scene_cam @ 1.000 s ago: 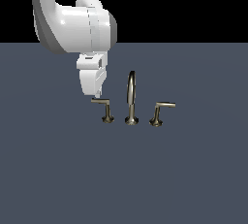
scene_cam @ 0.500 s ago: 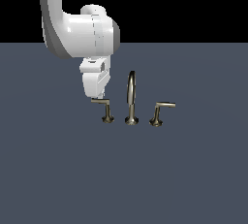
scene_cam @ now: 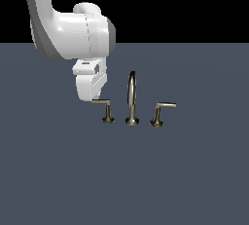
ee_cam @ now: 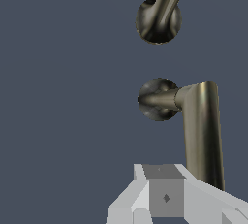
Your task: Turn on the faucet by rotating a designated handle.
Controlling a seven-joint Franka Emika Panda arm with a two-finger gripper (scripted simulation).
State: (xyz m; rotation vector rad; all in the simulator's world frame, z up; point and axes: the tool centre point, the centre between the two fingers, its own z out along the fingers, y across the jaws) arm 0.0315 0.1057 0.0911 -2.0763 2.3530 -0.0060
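On the dark surface (scene_cam: 58,180), the end effector (scene_cam: 88,96), whose finger spread cannot be told, hangs right at the free tip of the designated handle (scene_cam: 103,106), whose bar points toward the exterior view's left, with the faucet (scene_cam: 131,97) spout just beyond and the mirror-image handle (scene_cam: 161,112) farthest right.

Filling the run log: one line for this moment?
phase: approach | gripper: at bar tip of designated handle, contact unclear | jaws: cannot tell | spout: untouched | other handle: untouched
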